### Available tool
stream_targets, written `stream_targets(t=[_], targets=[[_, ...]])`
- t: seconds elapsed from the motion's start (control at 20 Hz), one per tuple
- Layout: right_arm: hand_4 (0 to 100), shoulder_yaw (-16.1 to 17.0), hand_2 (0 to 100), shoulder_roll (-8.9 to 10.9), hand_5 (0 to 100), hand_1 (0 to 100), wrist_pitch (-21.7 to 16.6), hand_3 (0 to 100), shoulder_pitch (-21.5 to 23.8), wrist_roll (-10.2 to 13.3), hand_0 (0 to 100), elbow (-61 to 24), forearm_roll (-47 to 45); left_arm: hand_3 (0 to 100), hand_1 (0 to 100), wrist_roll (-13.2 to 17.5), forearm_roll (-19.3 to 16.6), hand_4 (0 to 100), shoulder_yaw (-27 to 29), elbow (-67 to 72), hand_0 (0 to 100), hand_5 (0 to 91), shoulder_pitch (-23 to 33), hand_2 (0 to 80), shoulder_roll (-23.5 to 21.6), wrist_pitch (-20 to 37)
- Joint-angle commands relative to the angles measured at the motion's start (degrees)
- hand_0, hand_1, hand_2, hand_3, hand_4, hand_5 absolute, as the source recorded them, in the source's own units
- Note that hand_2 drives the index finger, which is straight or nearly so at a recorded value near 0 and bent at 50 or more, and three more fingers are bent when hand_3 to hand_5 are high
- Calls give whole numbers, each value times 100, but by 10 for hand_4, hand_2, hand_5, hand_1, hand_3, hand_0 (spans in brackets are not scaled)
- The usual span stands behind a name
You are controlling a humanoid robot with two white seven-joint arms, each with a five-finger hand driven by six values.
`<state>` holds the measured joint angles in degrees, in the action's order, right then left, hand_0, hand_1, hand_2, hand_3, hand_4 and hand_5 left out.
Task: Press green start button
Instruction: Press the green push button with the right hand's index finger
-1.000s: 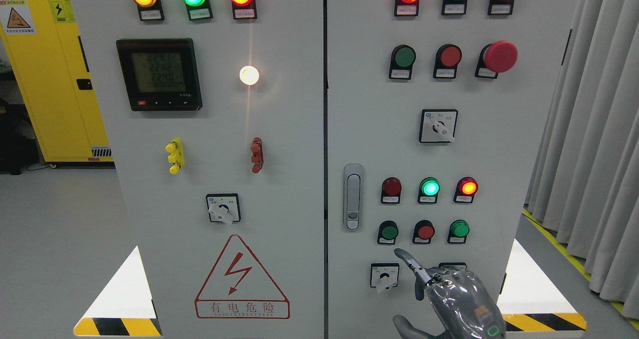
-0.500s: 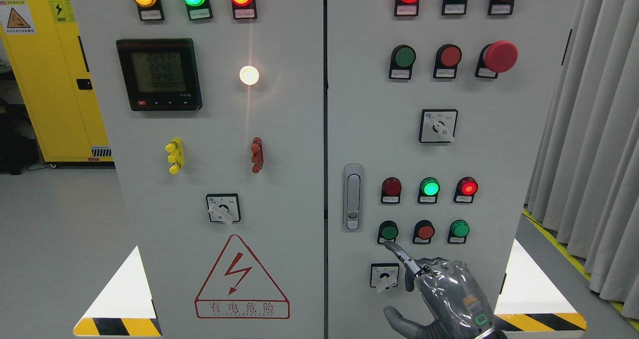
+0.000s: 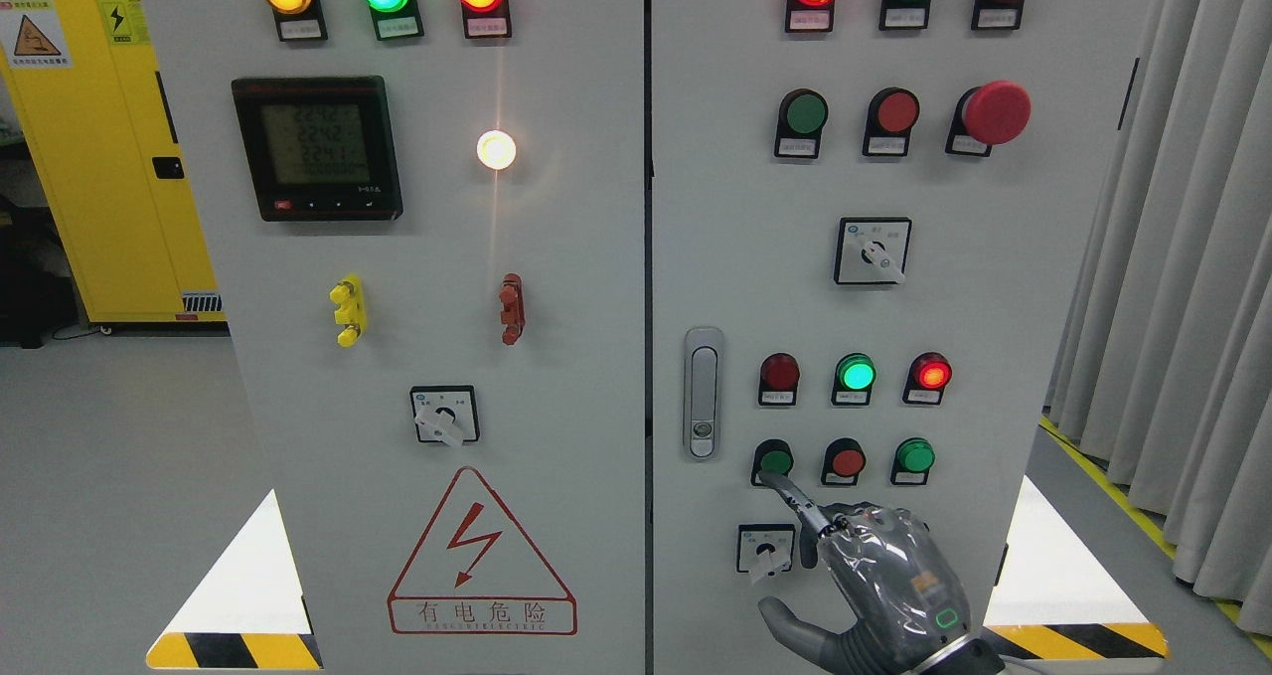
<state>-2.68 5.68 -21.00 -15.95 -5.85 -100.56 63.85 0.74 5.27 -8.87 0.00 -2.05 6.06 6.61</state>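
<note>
Right hand (image 3: 884,586) comes up from the bottom edge right of the middle, gloved in grey, its index finger (image 3: 790,493) stretched out straight while the other fingers curl in and the thumb sticks out low to the left; it holds nothing. The fingertip touches the lower edge of the green start button (image 3: 773,459), which sits at the left end of a row of three push buttons in the lower right of the frame, with a red button (image 3: 846,460) and a second green one (image 3: 914,455) to its right. At the far left stands a yellow cabinet (image 3: 99,158) on a pale grey floor (image 3: 109,476). Next comes the grey control cabinet, its left door (image 3: 586,257) carrying three lit lamps along the top, a digital meter (image 3: 318,148), a white lamp (image 3: 496,149), a rotary switch (image 3: 443,415) and a red lightning warning triangle (image 3: 481,556). A dark seam splits it from the right door (image 3: 735,208), which bears a door handle (image 3: 703,392), a red mushroom stop button (image 3: 996,112) in the upper right and three indicator lamps just above the push-button row. Grey curtains (image 3: 1183,257) hang at the far right, close beside the cabinet's edge, leaving a narrow strip of floor with a yellow line.
</note>
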Motion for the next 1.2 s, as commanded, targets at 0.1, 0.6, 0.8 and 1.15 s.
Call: stream_targets(t=[0.1,0.6,0.8,1.15], targets=[[766,39,0,-5,688,643,-1,697,-102,-4,328,257,-40,0,556,5,0,0,-1,-158,120,0,-6,0,1,-2],[764,118,0,-14,689,641,8,692,-181,-4,355,336,-66,0,556,5,0,0,-1,-158,120,0,3,0,1,-2],[764,83,0,-14,689,641,8,691,-172,-4,361,379,-66,0,556,5,0,0,-1,-158,120,0,3,0,1,-2],[763,22,0,-23,688,639,8,691,-172,5,371,467,-66,0,556,5,0,0,-1,-158,120,0,3,0,1,-2]])
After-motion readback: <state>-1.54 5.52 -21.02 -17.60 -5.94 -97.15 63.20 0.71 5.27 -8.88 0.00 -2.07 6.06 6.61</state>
